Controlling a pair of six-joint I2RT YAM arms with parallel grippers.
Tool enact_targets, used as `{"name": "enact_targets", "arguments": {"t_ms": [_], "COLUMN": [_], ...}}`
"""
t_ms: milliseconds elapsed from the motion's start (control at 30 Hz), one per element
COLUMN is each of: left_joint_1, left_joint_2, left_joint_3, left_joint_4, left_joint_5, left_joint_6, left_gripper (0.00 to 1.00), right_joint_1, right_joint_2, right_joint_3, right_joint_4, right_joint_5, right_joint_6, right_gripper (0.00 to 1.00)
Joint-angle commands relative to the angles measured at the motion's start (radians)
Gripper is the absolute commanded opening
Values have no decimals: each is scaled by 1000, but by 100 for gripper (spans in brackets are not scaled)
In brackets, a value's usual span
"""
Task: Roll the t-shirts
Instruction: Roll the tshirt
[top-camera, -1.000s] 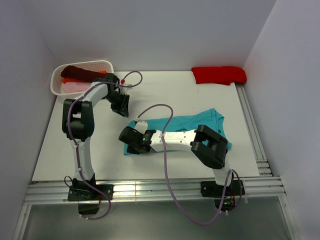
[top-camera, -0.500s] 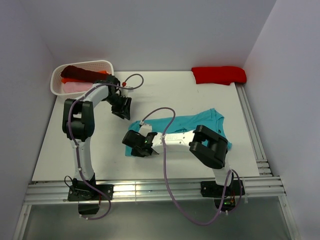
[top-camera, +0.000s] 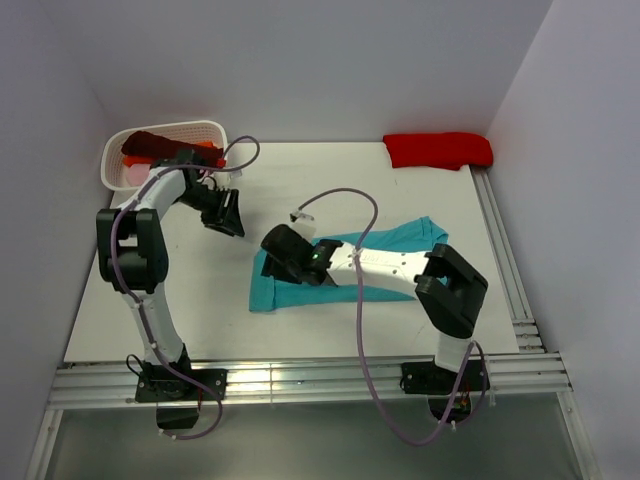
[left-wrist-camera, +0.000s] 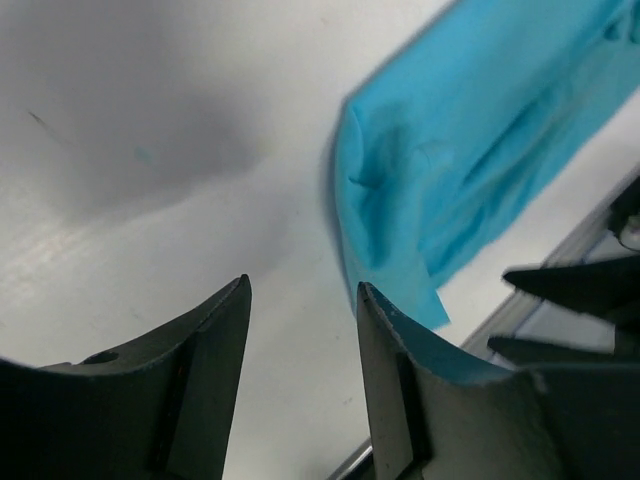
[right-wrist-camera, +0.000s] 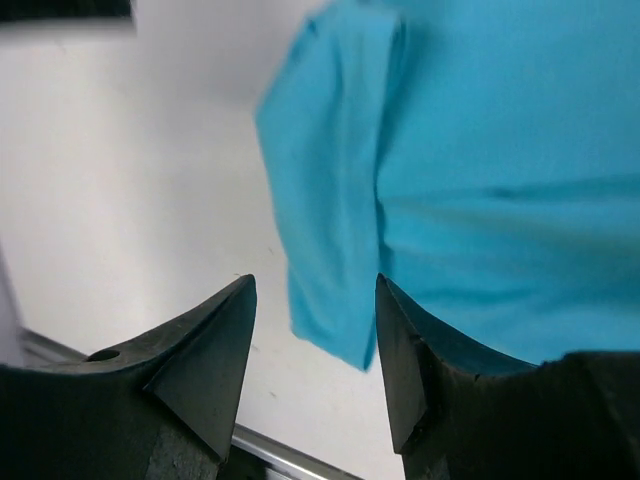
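step: pre-roll folding of teal t-shirt (top-camera: 405, 240), likely. left gripper (top-camera: 227, 214) and right gripper (top-camera: 280, 252) both part open, empty. next: pinch folded edge under right gripper, roll.

**Both grippers off the shirt, jaws parted**

Opens the right gripper (top-camera: 280, 262) from shut to about half open. Draws it up from the near-left edge of the teal t-shirt (top-camera: 400, 240) and toward the far side, to hang over the cloth with nothing between the fingers. Bares the shirt's left end, now lying folded over on itself. Swings the left gripper (top-camera: 228, 215) leftward, clear of the shirt's far-left corner, and spreads its jaws somewhat.
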Motion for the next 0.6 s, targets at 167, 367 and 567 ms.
{"name": "enact_targets", "arguments": {"t_ms": [167,367,567], "left_joint_1": [12,12,8], "left_joint_2": [-139,-169,-174], "left_joint_3": [-153,-246,-277], "left_joint_4": [-76,7,-21], "left_joint_5": [160,151,180], "left_joint_6": [125,80,136], "left_gripper": [43,30,24], "right_joint_1": [-220,-281,-335], "right_joint_2": [57,214,272], "right_joint_3": [68,210,194], "right_joint_4": [148,154,244], "right_joint_5": [-158,-228,-394], "right_joint_6": [-110,-184,-176], "right_gripper": [59,59,62]}}
